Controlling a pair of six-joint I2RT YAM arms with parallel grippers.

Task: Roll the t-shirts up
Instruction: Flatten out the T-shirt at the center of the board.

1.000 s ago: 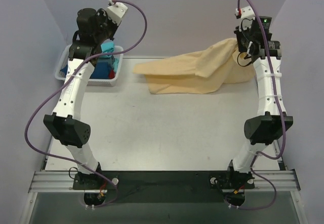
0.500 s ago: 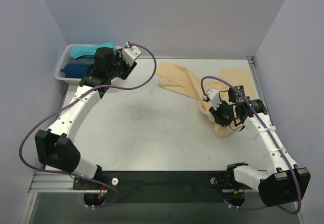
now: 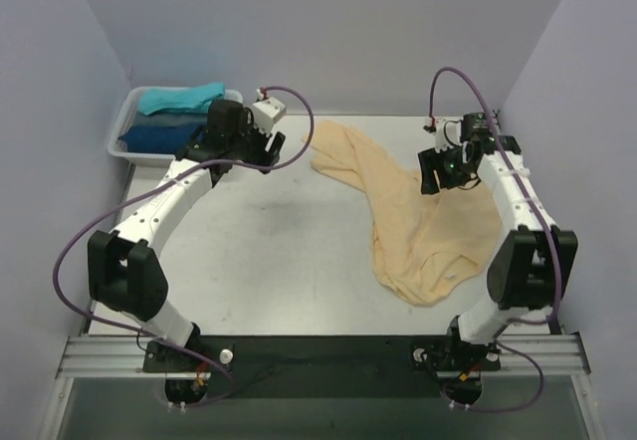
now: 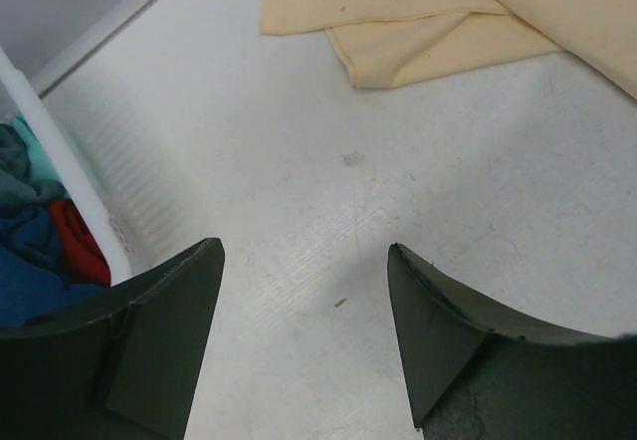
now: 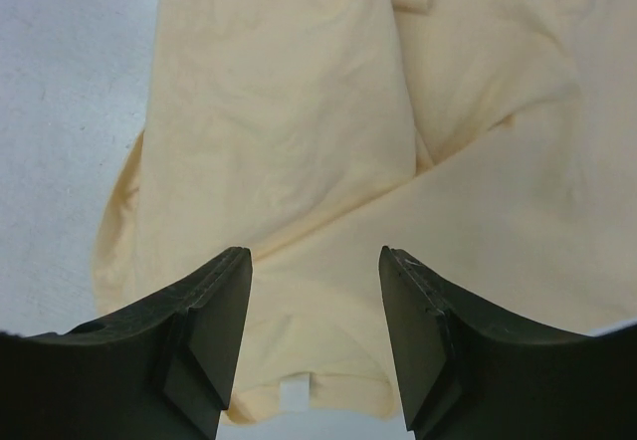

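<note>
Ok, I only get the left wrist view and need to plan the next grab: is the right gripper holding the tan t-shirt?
Observer: No. The right gripper is open over the tan t-shirt, nothing between its jaws.
Operator: How is it lying?
Observer: Crumpled, a bunched band across the table, far middle to near right.
Operator: Any other shirts out?
Observer: Only in the white basket, far left: a teal t-shirt and a dark blue t-shirt.
</note>
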